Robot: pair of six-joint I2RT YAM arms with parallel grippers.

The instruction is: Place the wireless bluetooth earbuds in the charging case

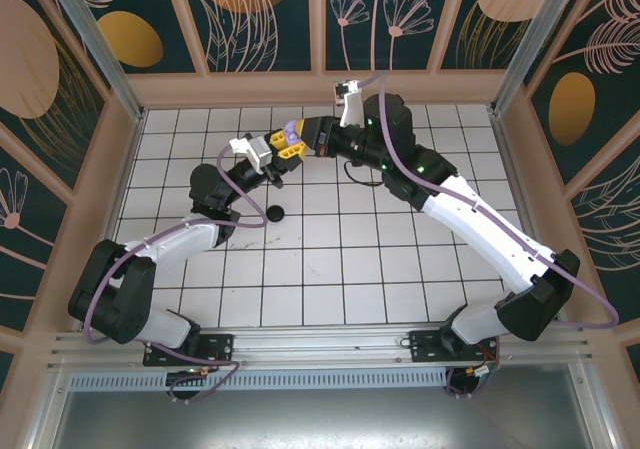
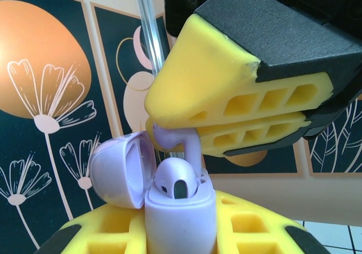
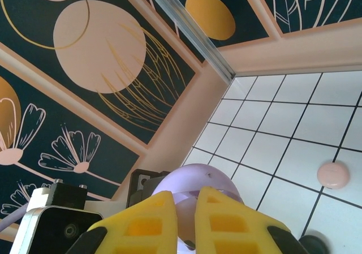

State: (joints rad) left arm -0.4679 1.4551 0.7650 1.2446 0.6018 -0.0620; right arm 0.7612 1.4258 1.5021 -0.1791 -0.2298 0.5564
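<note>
My left gripper (image 2: 181,240) is shut on a lilac charging case (image 2: 181,220), holding it upright with its lid (image 2: 121,172) swung open to the left. One lilac earbud (image 2: 172,177) sits in the case. Above it my right gripper (image 2: 169,127) is shut on a second lilac earbud (image 2: 189,143), whose stem points down into the case beside the seated one. In the right wrist view the lilac stem (image 3: 185,220) shows between my right gripper's (image 3: 185,209) yellow fingers, with the lid's dome (image 3: 206,177) just beyond. From above, both grippers meet at the back centre: left gripper (image 1: 268,159), right gripper (image 1: 304,126).
A black disc (image 1: 276,212) lies on the white tiled floor (image 1: 340,269) just in front of the left arm. A pale pink disc (image 3: 332,175) lies on the tiles to the left. Patterned walls close in the back and both sides.
</note>
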